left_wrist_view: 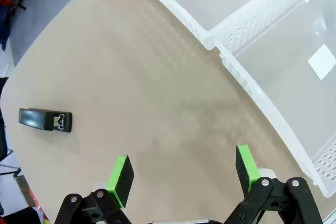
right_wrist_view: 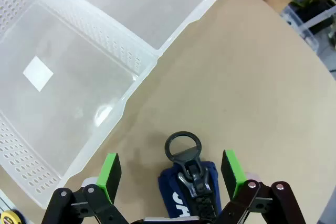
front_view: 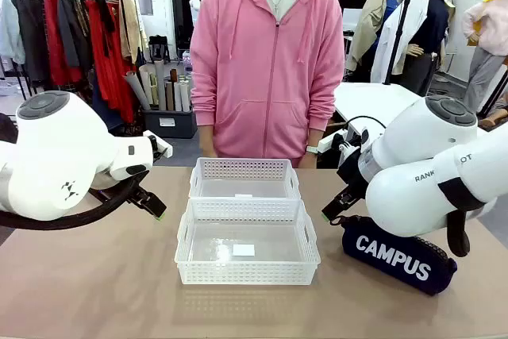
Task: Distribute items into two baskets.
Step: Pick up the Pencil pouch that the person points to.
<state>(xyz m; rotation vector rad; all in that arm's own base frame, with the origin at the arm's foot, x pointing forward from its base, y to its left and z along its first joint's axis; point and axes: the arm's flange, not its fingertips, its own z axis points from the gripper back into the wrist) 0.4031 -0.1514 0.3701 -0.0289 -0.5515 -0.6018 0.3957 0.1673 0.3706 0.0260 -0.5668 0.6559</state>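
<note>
Two white lattice baskets stand end to end at the table's middle, the near basket (front_view: 246,275) in front of the far basket (front_view: 244,169). The navy "CAMPUS" pouch (front_view: 397,256) lies right of them. My right gripper (front_view: 333,209) hangs open over its left end. In the right wrist view the ring pull (right_wrist_view: 182,147) and zip end of the pouch (right_wrist_view: 178,195) lie between the spread green pads (right_wrist_view: 110,170) of my right gripper (right_wrist_view: 170,169). My left gripper (front_view: 155,206) is open left of the baskets. The black stapler (left_wrist_view: 45,120) lies flat, off to the left of my left gripper (left_wrist_view: 184,169).
A person in a pink hoodie (front_view: 266,61) stands at the far edge behind the baskets. Both baskets hold nothing but a white label each (right_wrist_view: 38,73). Bare tan tabletop (left_wrist_view: 157,87) stretches between the stapler and the basket rims (left_wrist_view: 247,80).
</note>
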